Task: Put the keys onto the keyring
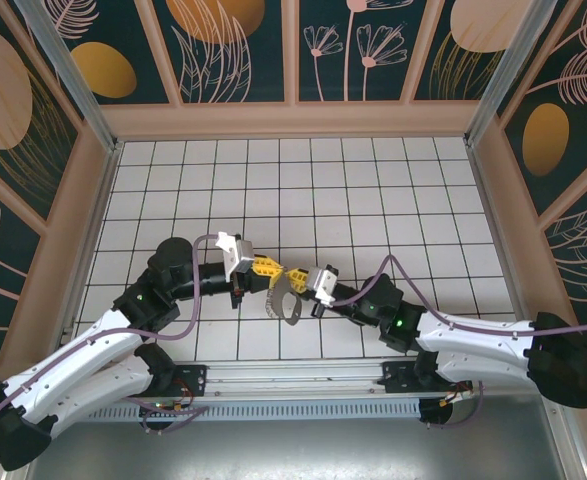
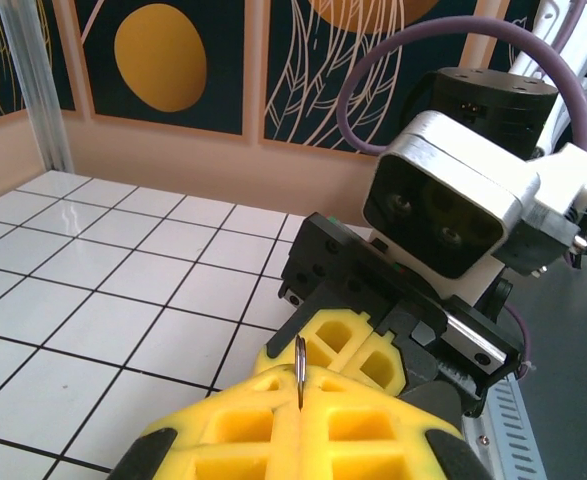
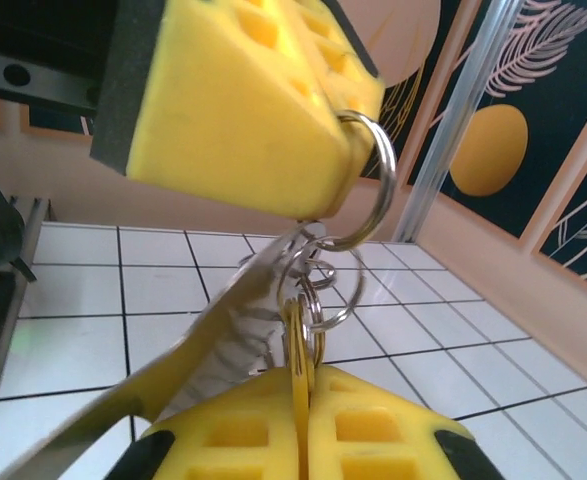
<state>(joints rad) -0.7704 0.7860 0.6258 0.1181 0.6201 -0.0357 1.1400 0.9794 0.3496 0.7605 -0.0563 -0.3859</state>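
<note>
Steel keyring (image 3: 385,178) clamped in left pincer (image 1: 265,267). I saw right pincer (image 3: 300,392) clamped on brass key (image 3: 295,338). Silver keys (image 1: 284,304) dangled at 6 o'clock of both.

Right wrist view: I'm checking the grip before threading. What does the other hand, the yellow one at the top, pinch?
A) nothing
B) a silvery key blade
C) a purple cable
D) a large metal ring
D: the left hand closes on the large metal ring, with a silvery key hanging below it, while the right hand grips a thin brass-coloured piece.
</note>
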